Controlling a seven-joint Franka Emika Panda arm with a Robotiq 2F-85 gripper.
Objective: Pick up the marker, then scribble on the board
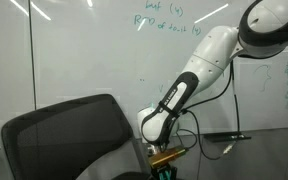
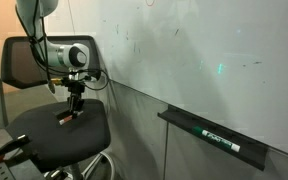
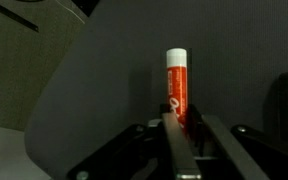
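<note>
Gripping the marker (image 3: 176, 85) in its closed jaws, the gripper (image 2: 73, 108) is reaching down to the black chair seat (image 2: 44, 145), with the board (image 2: 184, 50) standing behind.

Black mesh office chair (image 2: 46, 142); dark ledge (image 2: 179, 120) with a green-and-white pen (image 2: 221, 139).

The arm (image 1: 212, 48) is made of glossy white, rounded shells with black bands at the joints. A pale grey round cap sits on the wrist joint (image 2: 76, 55), and thin black cables (image 2: 96, 74) run beside it. The gripper (image 3: 182, 128) is matte black with slim, straight fingers (image 3: 172, 148). Its mount seems brass-coloured, though that view is dim.
</note>
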